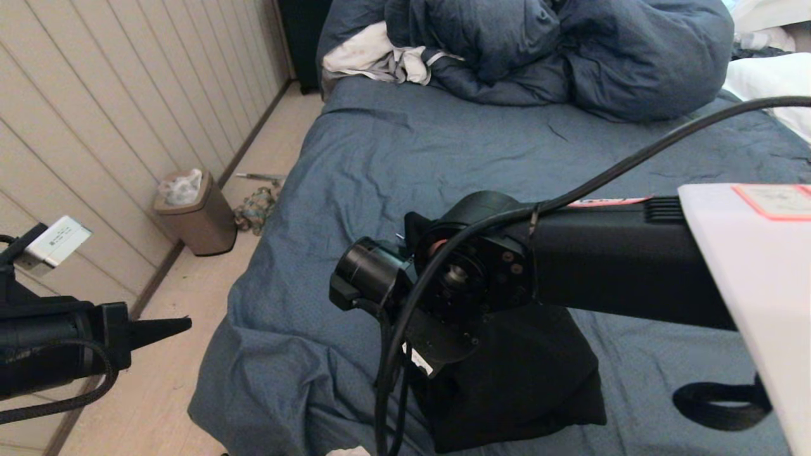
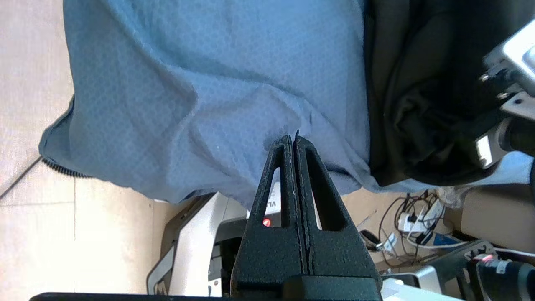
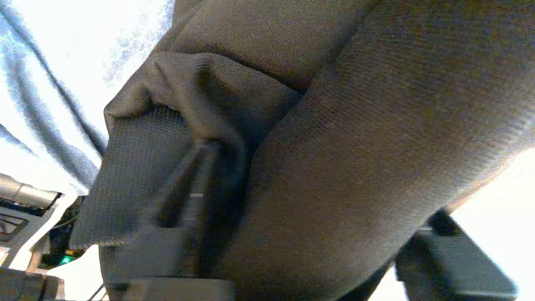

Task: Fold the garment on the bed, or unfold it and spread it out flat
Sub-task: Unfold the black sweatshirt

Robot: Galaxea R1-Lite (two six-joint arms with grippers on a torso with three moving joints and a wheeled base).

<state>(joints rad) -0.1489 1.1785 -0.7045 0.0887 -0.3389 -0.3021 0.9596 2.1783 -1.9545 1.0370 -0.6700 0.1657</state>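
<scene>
black hooded sweatshirt (image 1: 538, 380) sits bunched at the bed's (image 1: 393, 158) near edge. right gripper (image 3: 292, 251) is down in it, cloth lying between its spread fingers (image 3: 184, 209); a real hold can't be confirmed. left gripper (image 2: 294, 140) hangs off the bed's left side, fingers clenched, empty. likely best to pinch a single hem layer, not the whole wad. open sheet lies ahead; duvet (image 1: 557, 50) far back, floor edge close.
</scene>
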